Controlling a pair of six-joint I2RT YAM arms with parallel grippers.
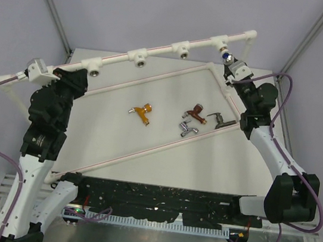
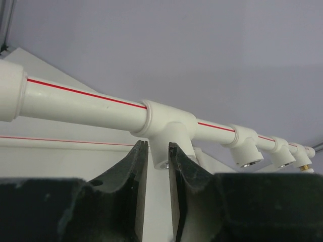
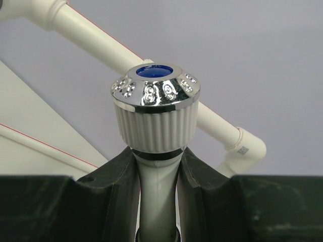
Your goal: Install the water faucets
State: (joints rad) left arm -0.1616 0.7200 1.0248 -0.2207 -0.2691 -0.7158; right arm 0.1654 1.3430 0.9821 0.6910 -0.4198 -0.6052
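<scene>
The left gripper (image 2: 157, 151) is empty and slightly open near the downward leg of the leftmost tee socket (image 2: 169, 130) of the white pipe frame (image 1: 162, 50); in the left wrist view the leg is behind the fingertips, not between them. The right gripper (image 3: 156, 157) is clamped on the stem of the white faucet (image 3: 155, 115), directly below its ribbed knob with the chrome cap and blue centre. In the top view this faucet is held near the tee socket at the right end of the upper rail; contact with that socket cannot be determined. Four faucets lie loose on the table (image 1: 171, 92), inside the frame: the orange-gold faucet (image 1: 143, 113) near the middle, and to its right a close group of the copper-brown faucet (image 1: 196, 111), the chrome faucet (image 1: 187, 128) and the dark bronze-grey faucet (image 1: 216, 118).
</scene>
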